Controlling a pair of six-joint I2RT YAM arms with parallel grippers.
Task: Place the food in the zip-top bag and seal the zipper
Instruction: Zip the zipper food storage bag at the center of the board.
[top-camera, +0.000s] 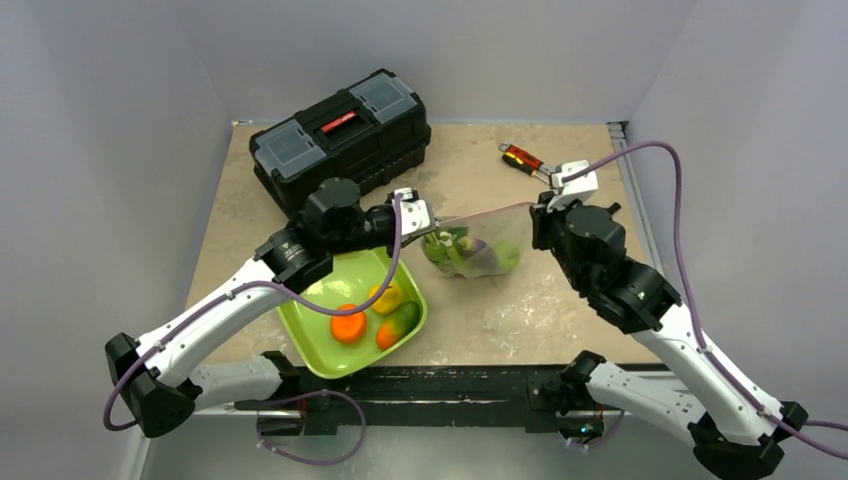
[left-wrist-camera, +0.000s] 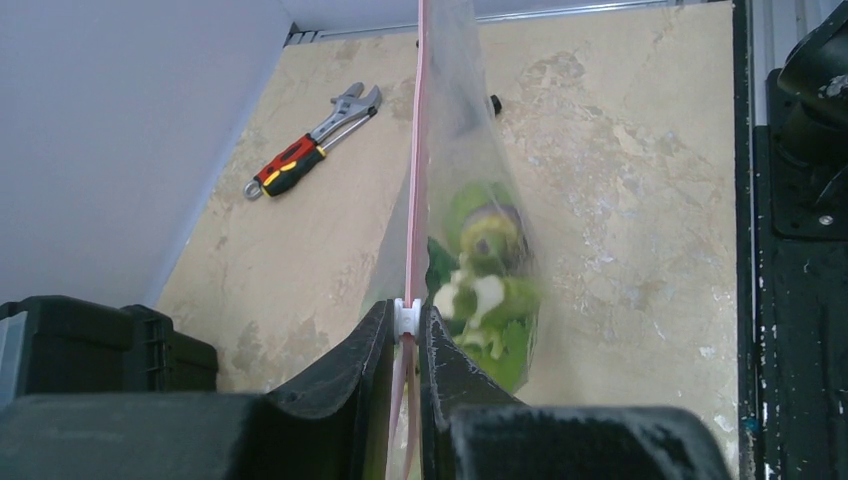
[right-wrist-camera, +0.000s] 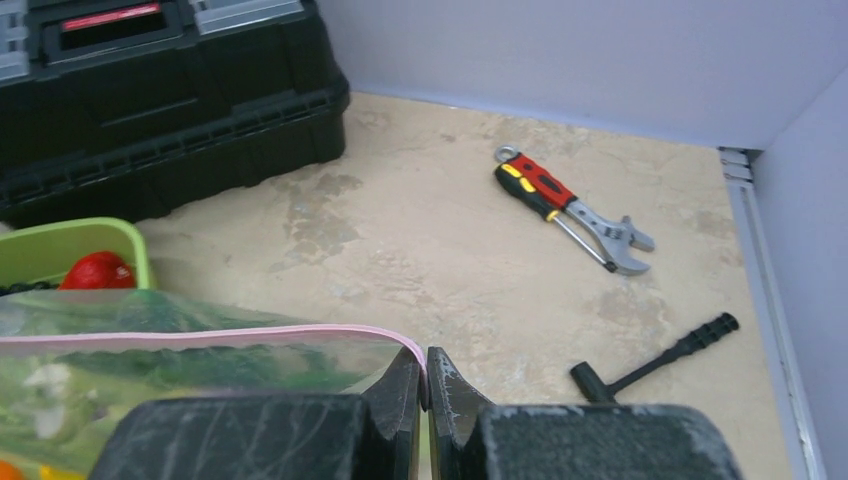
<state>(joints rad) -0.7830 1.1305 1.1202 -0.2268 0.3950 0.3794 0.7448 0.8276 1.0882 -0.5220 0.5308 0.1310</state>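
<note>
- Near left on the beige mottled tabletop (top-camera: 500, 310): a lime-green plastic tray (top-camera: 312, 335) holding toy foods, among them a round orange piece (top-camera: 348, 325), a yellow piece (top-camera: 388, 297), a green-and-orange piece (top-camera: 399, 322), a red piece and a dark piece, all outside the bag.
- Just past the tray's far rim: the left gripper (top-camera: 428, 225) (left-wrist-camera: 406, 318), black fingers pinched shut on the thin pale-pink zipper strip (top-camera: 480, 212) (left-wrist-camera: 422, 150) (right-wrist-camera: 200, 337), with a small white tab on the strip right at the fingertips.
- Mid-table, between the two grippers: a crinkly clear plastic zip-top bag (top-camera: 478, 245) (left-wrist-camera: 470, 150) (right-wrist-camera: 200, 375), mouth edge up, strip stretched straight from left to right, body hanging below.
- Bunched low inside the bag: green, white and purple toy food (top-camera: 462, 250) (left-wrist-camera: 485, 270), the single pieces too blurred to name.
- Bottom of the bag touching the tabletop or just clear of it: impossible to tell.
- At the bag's right end: the right gripper (top-camera: 542, 205) (right-wrist-camera: 424, 370), fingers closed tight on the corner where the strip ends.
- Beyond the right gripper, near the right edge: a small black hammer-shaped tool (right-wrist-camera: 655, 355), flat on the tabletop.
- Far left: a closed black plastic toolbox (top-camera: 340, 135) (left-wrist-camera: 80, 340) (right-wrist-camera: 150, 90) with clear lid compartments and a red handle, well apart from the bag.
- Far right: an adjustable wrench with a red-and-black grip and, right against it, a screwdriver with a black-and-yellow handle, both lying flat, apart from everything else.
</note>
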